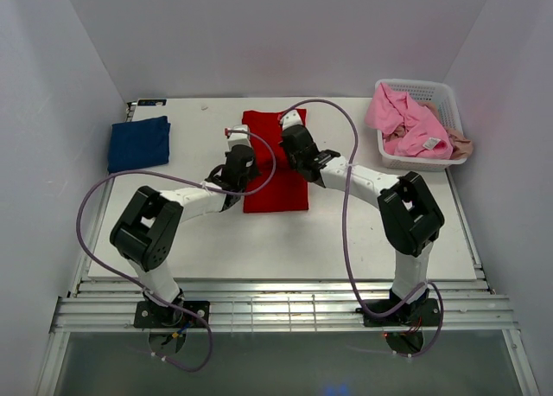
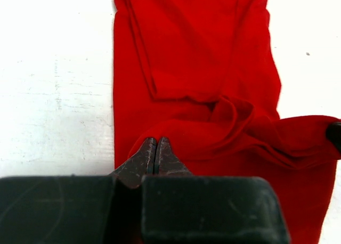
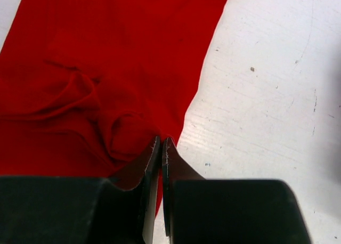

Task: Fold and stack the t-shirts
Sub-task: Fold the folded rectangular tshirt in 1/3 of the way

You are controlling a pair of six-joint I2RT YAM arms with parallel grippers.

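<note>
My left gripper point(image 2: 155, 140) and right gripper point(image 3: 161, 140) were pinched shut on opposite edges of the red t-shirt point(image 1: 275, 197), centre frame. I judged an even lift would prevent bunching.

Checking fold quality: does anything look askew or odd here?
The bright red cloth t-shirt, folded into a long strip, bunches up midway between the left gripper and right gripper. A pink cloth t-shirt drapes over the rim of the white plastic lattice basket.
</note>
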